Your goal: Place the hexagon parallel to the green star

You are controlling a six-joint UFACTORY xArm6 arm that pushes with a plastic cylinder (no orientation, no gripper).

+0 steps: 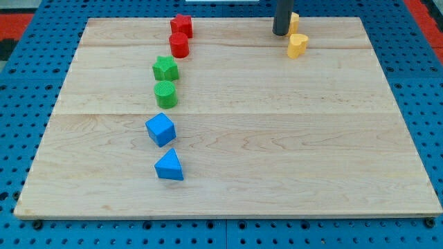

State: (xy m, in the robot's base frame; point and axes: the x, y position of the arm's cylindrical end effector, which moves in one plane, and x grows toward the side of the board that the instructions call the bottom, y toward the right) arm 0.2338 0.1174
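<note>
The rod carries no pincer; my tip (280, 33) sits near the bench (277, 138) top edge, touching a half-hidden yellow block (295, 21), likely the hexagon. The green star (165, 68) lies well left. An off-centre shove could knock the yellow heart (297, 45) along too.

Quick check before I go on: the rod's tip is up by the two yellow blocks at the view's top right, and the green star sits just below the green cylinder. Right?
Not quite. My tip is indeed beside the two yellow blocks at the view's top right, but the camera view shows the green star just above the green cylinder, not below it.
</note>
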